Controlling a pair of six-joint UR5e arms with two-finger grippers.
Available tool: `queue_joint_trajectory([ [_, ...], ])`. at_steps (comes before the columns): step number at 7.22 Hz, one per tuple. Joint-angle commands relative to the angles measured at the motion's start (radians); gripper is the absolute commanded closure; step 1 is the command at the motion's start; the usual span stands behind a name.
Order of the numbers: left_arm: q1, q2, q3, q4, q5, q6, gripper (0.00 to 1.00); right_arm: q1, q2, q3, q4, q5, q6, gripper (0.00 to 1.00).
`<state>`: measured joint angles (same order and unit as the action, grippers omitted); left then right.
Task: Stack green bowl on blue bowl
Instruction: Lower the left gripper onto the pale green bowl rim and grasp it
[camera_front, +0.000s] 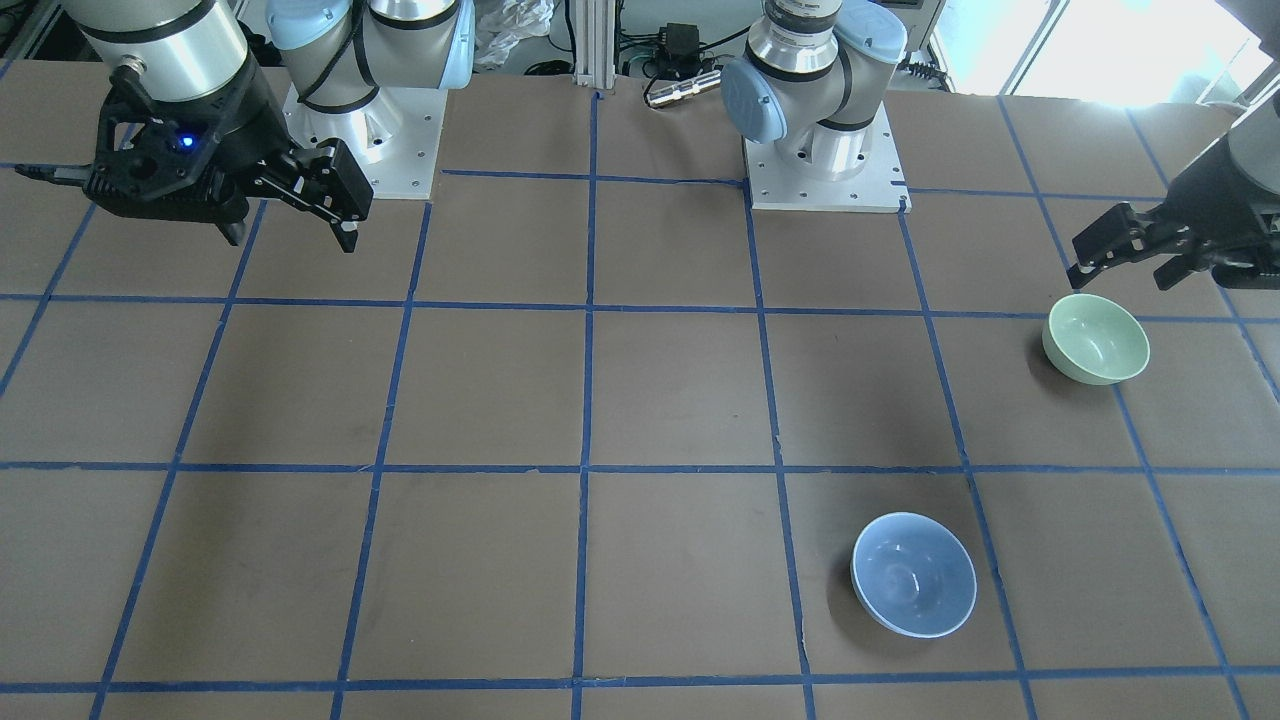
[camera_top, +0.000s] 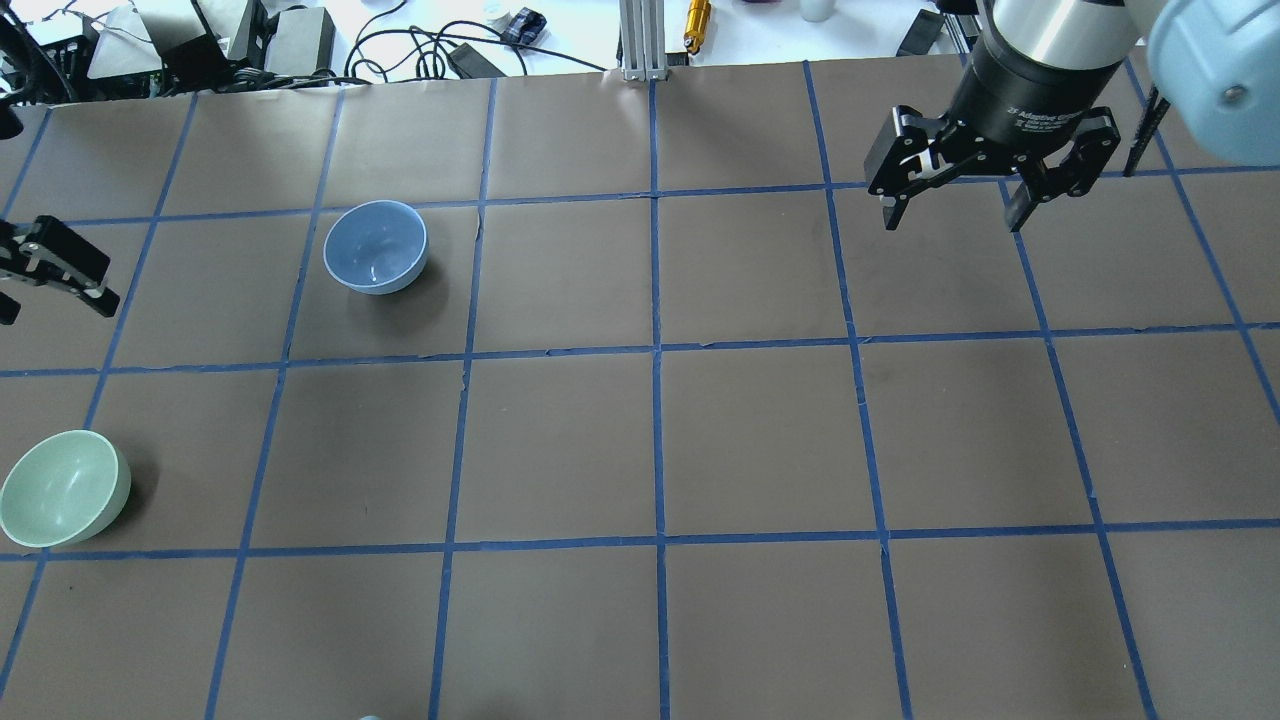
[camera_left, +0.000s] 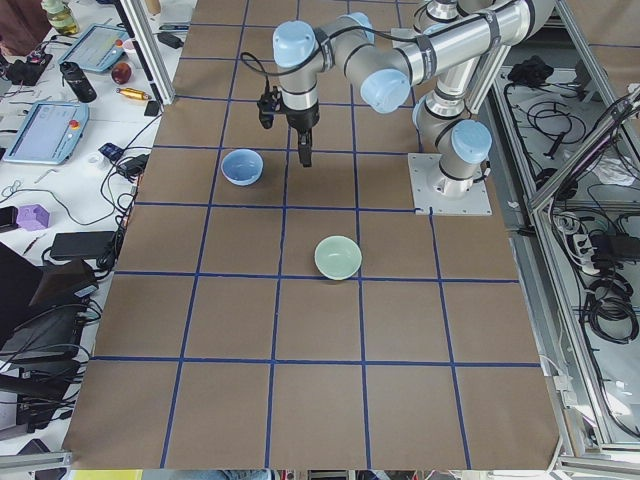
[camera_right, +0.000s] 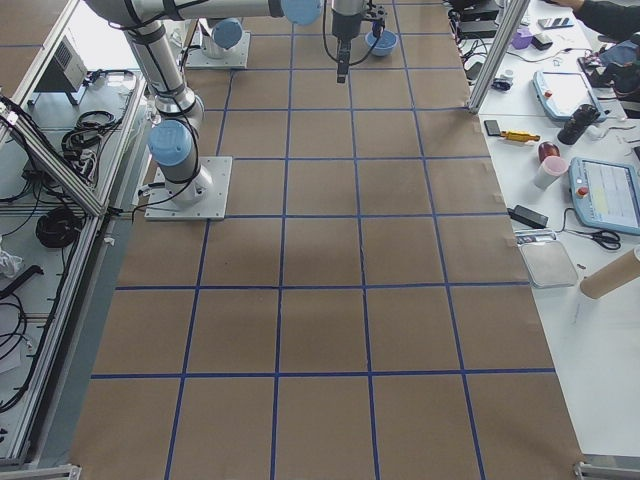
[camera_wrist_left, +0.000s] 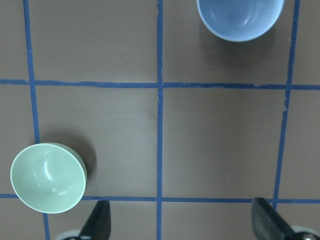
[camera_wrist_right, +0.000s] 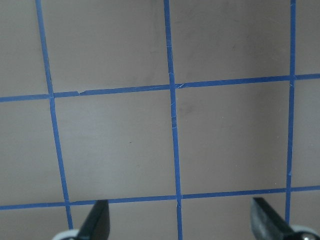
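The green bowl (camera_front: 1095, 338) stands upright and empty on the brown table near my left end; it also shows in the overhead view (camera_top: 62, 488) and the left wrist view (camera_wrist_left: 47, 177). The blue bowl (camera_front: 913, 574) stands upright and apart from it, farther from my base (camera_top: 376, 246) (camera_wrist_left: 240, 17). My left gripper (camera_front: 1120, 272) hangs open and empty above the table beside the green bowl, touching nothing (camera_top: 50, 305). My right gripper (camera_top: 952, 222) is open and empty above the other half of the table (camera_front: 293, 238).
Blue tape lines (camera_top: 657, 350) divide the table into squares. The two arm bases (camera_front: 825, 160) (camera_front: 375, 140) stand on white plates at my edge. Cables and tools (camera_top: 420, 40) lie beyond the far edge, and a side bench (camera_right: 590, 190) holds tablets and cups.
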<state>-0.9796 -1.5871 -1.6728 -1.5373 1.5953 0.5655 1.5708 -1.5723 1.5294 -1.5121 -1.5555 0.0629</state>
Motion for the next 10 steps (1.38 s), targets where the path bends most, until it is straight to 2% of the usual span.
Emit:
queue_joint_trajectory([
  [1, 0.184, -0.042, -0.091, 0.115, 0.0, 0.198, 0.0, 0.0, 0.0, 0.0, 0.0, 0.0, 0.0, 0.0],
  [2, 0.272, -0.069, -0.123, 0.187, 0.0, 0.287, 0.0, 0.0, 0.0, 0.0, 0.001, 0.0, 0.0, 0.0],
  [4, 0.358, -0.144, -0.146, 0.293, -0.003, 0.39, 0.0, 0.0, 0.0, 0.0, 0.001, 0.0, 0.0, 0.0],
  [6, 0.375, -0.223, -0.16, 0.394, 0.0, 0.431, 0.0, 0.0, 0.0, 0.001, 0.001, 0.0, 0.0, 0.0],
  [8, 0.384, -0.28, -0.166, 0.436, -0.005, 0.45, 0.0, 0.0, 0.0, 0.001, 0.001, 0.0, 0.0, 0.0],
  [10, 0.384, -0.289, -0.2, 0.47, -0.008, 0.452, 0.04, 0.0, 0.0, 0.0, 0.0, 0.0, 0.0, 0.0],
])
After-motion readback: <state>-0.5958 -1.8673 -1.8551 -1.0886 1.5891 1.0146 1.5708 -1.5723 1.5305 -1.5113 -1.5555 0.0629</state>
